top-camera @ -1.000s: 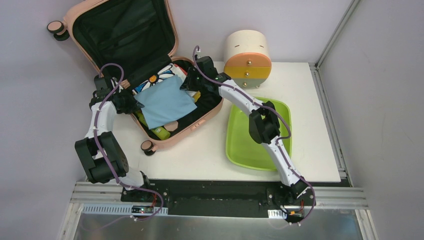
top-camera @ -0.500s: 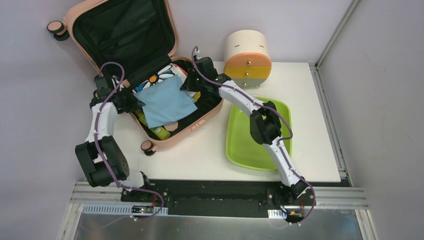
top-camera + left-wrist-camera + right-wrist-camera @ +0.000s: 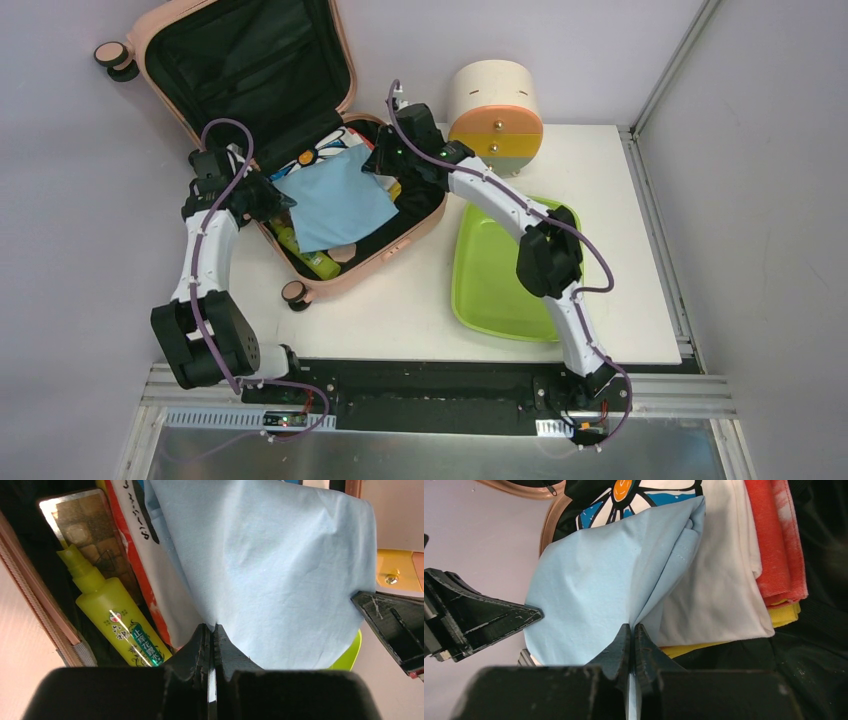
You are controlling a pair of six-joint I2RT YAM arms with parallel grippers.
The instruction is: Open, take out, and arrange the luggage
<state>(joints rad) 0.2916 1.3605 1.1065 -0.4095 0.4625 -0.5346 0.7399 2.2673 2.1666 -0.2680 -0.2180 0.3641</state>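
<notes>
Luggage (image 3: 250,70) lies open at the table's (image 3: 400,310) far left, both grippers over its lower half. Since a second ago the right gripper (image 3: 631,630) has pinched the blue cloth (image 3: 335,195) and lifted it. The left gripper (image 3: 210,630) stays clamped on the opposite edge. Beneath lie folded clothes (image 3: 724,580), a yellow-green bottle (image 3: 117,620) and possibly a packet.

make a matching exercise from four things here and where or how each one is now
1 light blue cloth
2 lime-green plastic tray
3 yellow-green plastic bottle
4 cream cylindrical drawer unit

a standing beyond the tray
b pinched by the left pincer and right pincer
c lying inside the open peach-pink hard-shell suitcase
d flat on the white table, right of the suitcase

Pairs: 1-b, 2-d, 3-c, 4-a
</notes>
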